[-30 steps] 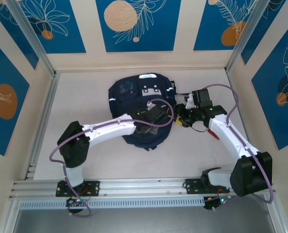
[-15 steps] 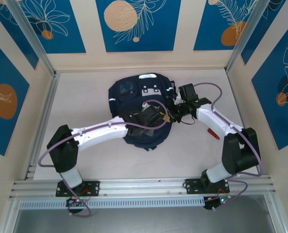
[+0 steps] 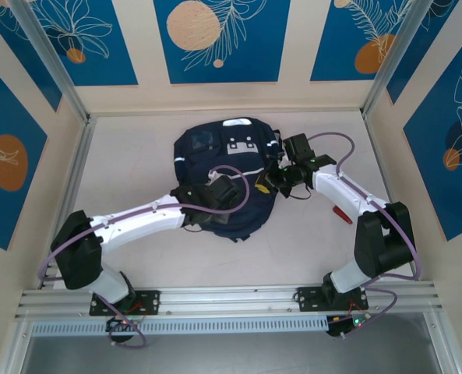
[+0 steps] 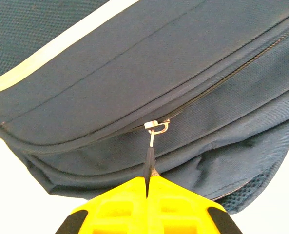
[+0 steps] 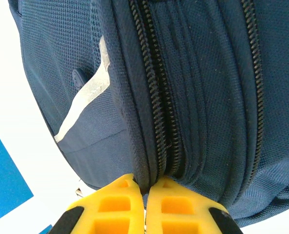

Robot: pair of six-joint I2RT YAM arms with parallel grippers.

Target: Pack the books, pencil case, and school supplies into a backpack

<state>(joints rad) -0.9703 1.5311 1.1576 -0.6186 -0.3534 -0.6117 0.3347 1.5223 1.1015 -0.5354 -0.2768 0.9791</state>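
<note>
Left wrist: my left tool (image 4: pixel 148 181) pinches the zipper pull (image 4: pixel 148 158) at its tips, right tool (image 5: pixel 145 189) clamps the backpack (image 5: pixel 198 87) seam; I'd pull along the teeth.

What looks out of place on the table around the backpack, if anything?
A small red object lies alone on the table, to the right of the backpack and apart from it, beside the right arm. It is too small to identify. Nothing else looks spilled, torn or askew.
</note>
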